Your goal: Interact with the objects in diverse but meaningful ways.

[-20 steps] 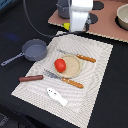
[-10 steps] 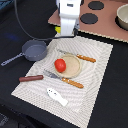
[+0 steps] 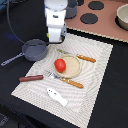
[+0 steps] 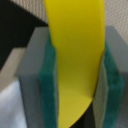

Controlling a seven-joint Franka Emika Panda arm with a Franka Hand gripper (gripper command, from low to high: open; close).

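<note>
- Smooth, curved yellow plastic banana [image 4: 75, 60] clamped between the green rubbery pads [image 4: 49, 85] of the grey block-fingered gripper [image 3: 55, 36]; gripper hangs at upper centre of the exterior view, over the mat's far edge.
- Risk: the glossy, tapered peel could slide out of the pads if swung fast, landing on the grey metal long-handled frying pan [image 3: 33, 49] at centre left.
- Risk: lowering blind may knock the round red tomato [image 3: 60, 64] off the tan disc-shaped plate [image 3: 72, 64], centre frame.
- White fish-shaped piece [image 3: 56, 96], lower centre; brown-handled utensil [image 3: 68, 80] beside the plate.
- Woven beige striped placemat [image 3: 97, 70]: some grip.
</note>
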